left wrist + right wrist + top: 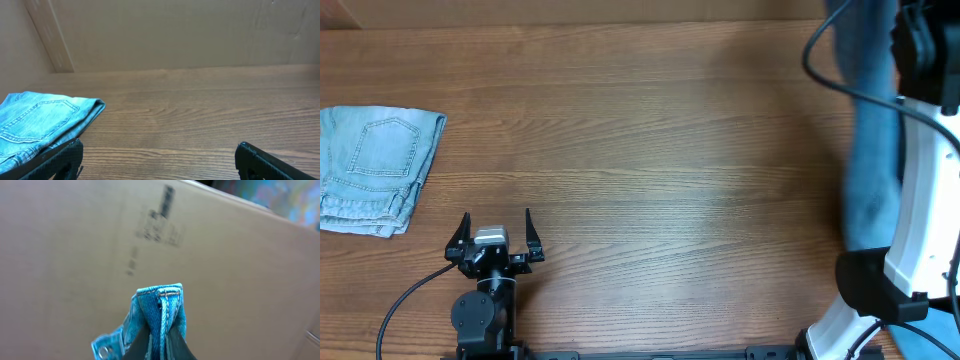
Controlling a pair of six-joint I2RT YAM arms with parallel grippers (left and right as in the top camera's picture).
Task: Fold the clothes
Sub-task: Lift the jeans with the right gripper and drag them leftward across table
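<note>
Right tool [161, 341] aloft, tight on jeans [159, 305]

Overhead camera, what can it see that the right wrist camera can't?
Only overhead: the wooden table, the paler folded jeans on its left side, and the open left gripper. Only right wrist: the right gripper up close, shut tight, a metal button, and a printed cardboard wall. Both: the medium-blue jeans that the right gripper holds, hanging at the right.
</note>
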